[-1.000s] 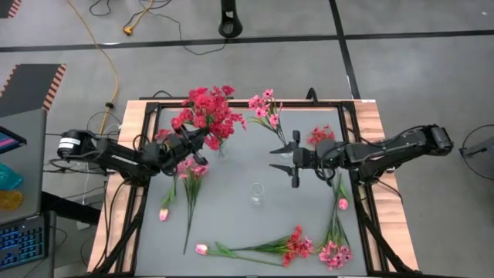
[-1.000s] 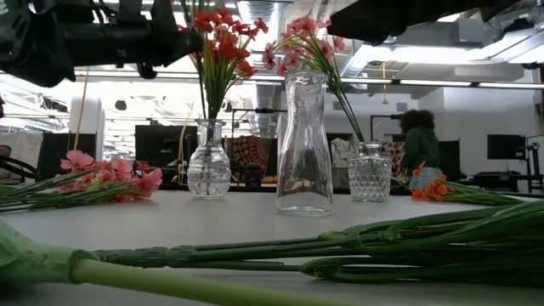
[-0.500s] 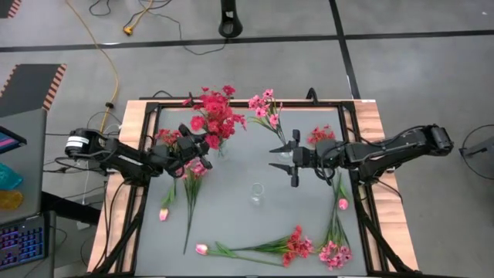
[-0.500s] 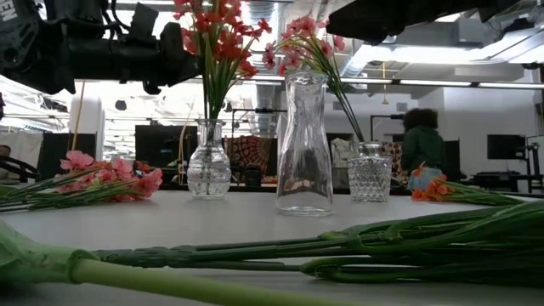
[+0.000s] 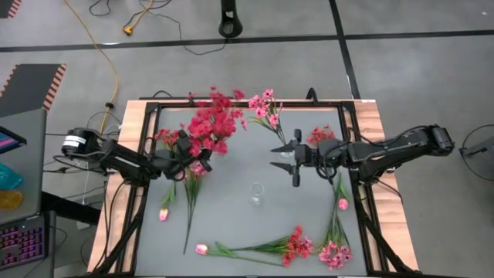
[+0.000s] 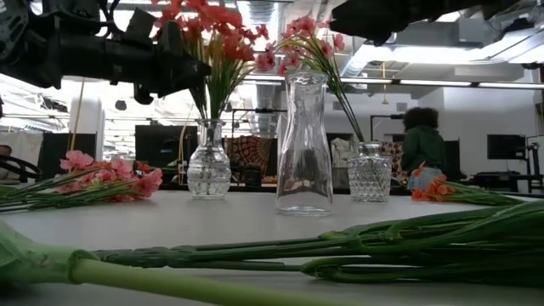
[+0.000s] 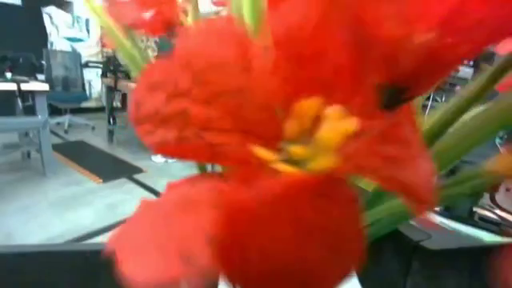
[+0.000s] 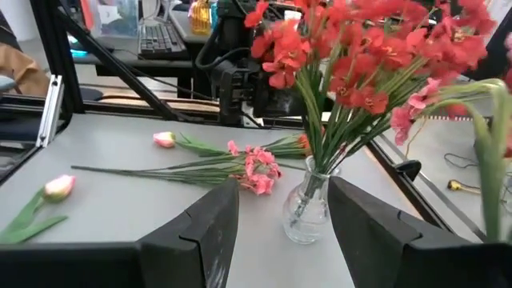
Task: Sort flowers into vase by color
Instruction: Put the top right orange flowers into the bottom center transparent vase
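Red flowers (image 5: pixel 212 122) stand by their stems in a round clear vase (image 6: pixel 209 170). Light pink flowers (image 5: pixel 265 104) stand in a cut-glass vase (image 6: pixel 370 174). A tall clear vase (image 6: pixel 303 144) is empty. My left gripper (image 5: pixel 191 148) hangs open just left of the red bunch, whose blossoms (image 7: pixel 272 160) fill the left wrist view. Whether it touches them, I cannot tell. My right gripper (image 8: pixel 276 240) hovers open beside the pink flowers' vase, facing the red bunch (image 8: pixel 360 56), with nothing between its fingers.
Loose flowers lie on the table: pink sprays (image 5: pixel 191 176) and a tulip bud (image 5: pixel 164 215) at the left, a tulip (image 5: pixel 201 249) and crimson sprays (image 5: pixel 297 245) at the near edge, pink sprays (image 5: pixel 333 253) and a tulip (image 5: pixel 342 204) at the right. A person (image 6: pixel 421 140) stands far behind.
My left gripper has moved down a little. The red bunch, first gathered and leaning toward it, now stands spread out in the round vase, with its blossoms farther toward the near side.
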